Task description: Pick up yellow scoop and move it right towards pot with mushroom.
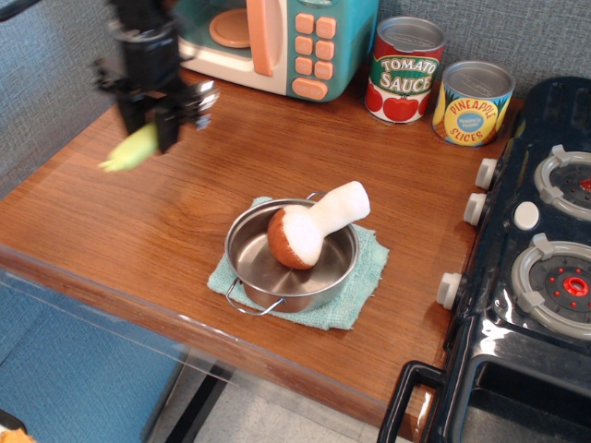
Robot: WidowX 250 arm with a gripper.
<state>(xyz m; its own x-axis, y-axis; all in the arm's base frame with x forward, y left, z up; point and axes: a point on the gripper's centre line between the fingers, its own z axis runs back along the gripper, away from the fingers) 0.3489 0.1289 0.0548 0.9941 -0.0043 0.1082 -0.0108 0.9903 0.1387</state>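
The gripper (pixel 152 118) was clenched on the yellow scoop (pixel 138 146) mid-handle, clear of the table. Looked light and stiff, the silver bowl probably slick, so the fat handle seemed the right grab. The pot (pixel 292 258) sat well off, lower right.

I'm looking down on a brown wooden counter (pixel 231 166) with a glossy finish; soft light reflects off it near the back. Behind it runs a grey-blue textured wall (pixel 517 32), which also lines the left side. A dark toy stove (pixel 536 277) with grey burners and white knobs butts against the counter's right edge. At the front, a clear plastic panel (pixel 83 305) hangs below the counter edge, with blue fabric (pixel 74 378) and pale floor (pixel 268 415) visible beneath.
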